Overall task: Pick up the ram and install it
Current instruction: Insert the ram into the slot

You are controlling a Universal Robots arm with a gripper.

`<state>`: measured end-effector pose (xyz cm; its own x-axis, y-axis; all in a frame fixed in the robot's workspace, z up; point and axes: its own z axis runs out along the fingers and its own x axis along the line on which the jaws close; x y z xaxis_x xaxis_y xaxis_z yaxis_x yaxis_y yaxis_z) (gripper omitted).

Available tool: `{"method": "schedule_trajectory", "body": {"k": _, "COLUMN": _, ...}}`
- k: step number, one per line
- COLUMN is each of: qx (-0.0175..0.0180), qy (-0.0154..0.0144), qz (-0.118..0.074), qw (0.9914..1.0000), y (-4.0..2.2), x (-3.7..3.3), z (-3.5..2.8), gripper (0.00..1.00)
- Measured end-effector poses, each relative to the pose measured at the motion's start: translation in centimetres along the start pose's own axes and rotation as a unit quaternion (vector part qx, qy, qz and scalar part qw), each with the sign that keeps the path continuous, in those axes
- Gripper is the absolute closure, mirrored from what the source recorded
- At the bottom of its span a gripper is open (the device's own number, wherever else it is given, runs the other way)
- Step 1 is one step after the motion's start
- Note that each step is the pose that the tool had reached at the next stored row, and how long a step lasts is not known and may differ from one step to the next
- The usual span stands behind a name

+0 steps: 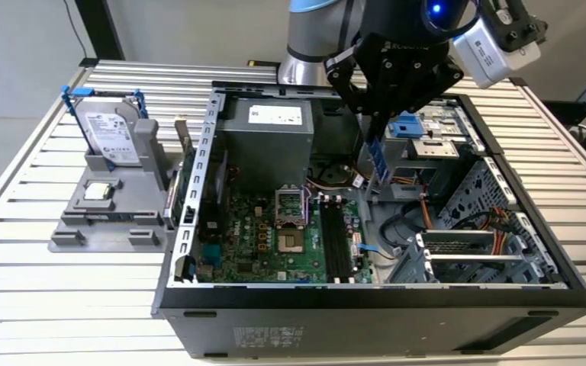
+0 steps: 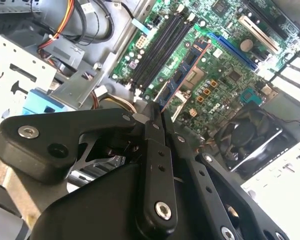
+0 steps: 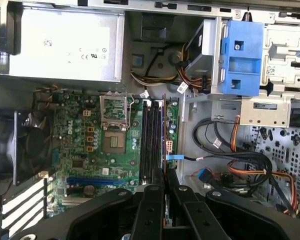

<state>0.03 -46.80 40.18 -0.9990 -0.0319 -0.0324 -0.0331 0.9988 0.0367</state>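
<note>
My gripper (image 1: 375, 131) hangs over the open computer case (image 1: 375, 293), shut on the ram (image 1: 378, 164). The ram is a long, narrow blue board with black chips, held on edge and pointing down from the fingertips. In the second wrist view the ram (image 2: 184, 75) reaches out from the gripper (image 2: 157, 117) above the green motherboard (image 2: 225, 65). In the first wrist view I see the ram (image 3: 164, 132) edge-on ahead of the gripper (image 3: 165, 181), just beside the black memory slots (image 3: 151, 140). Those memory slots (image 1: 336, 240) lie well below the ram's lower end.
A hard drive with blue brackets (image 1: 110, 136) stands on a grey holder (image 1: 110, 217) at the exterior view's left, with a small silver processor chip (image 1: 97, 191) in front of it. Inside the case are the power supply (image 1: 272, 130), the processor socket (image 1: 291, 221), cables (image 3: 240, 165) and a blue drive bracket (image 3: 240, 57).
</note>
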Motion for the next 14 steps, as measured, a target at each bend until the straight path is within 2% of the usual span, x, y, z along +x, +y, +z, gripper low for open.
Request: {"method": "schedule_trajectory", "body": {"k": 14, "qx": 0.0001, "qy": -0.0003, "qz": 0.007, "qw": 0.99997, "y": -0.10, "x": -0.02, "z": 2.55, "gripper": 1.00}}
